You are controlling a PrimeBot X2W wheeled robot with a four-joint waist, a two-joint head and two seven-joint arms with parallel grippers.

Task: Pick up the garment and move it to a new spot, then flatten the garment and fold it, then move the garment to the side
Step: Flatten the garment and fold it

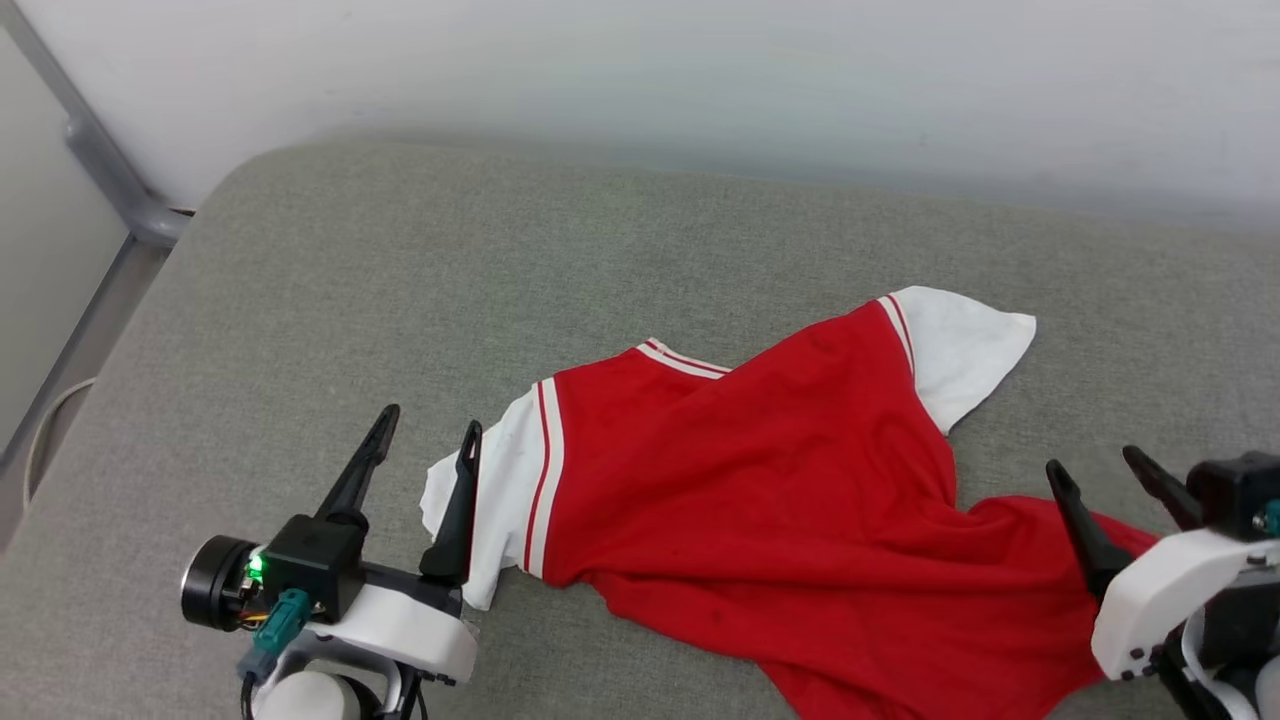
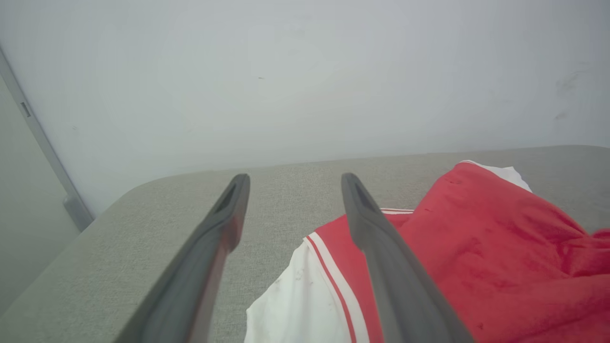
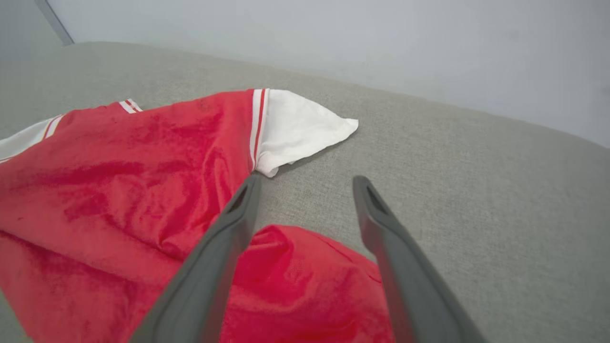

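A red garment with white sleeves lies crumpled on a grey cushion, in front of a pale wall. Its red body runs on a slant from the middle of the cushion down towards the robot's right, where the cloth twists and bunches into folds. The near sleeve, white with red stripes at the seam, lies flat at the robot's left. The far sleeve points away towards the wall at the right.

The left gripper is at the lower left with its two dark fingers spread apart, holding nothing. One finger crosses the edge of the near sleeve, and the other is over bare cushion. Whether that finger touches the sleeve or sits just above it is hard to tell.

The right gripper is at the lower right, its fingers also spread wide and empty. It sits over the bunched red cloth at that end of the garment, and the right wrist view shows a red fold lying between its fingers.
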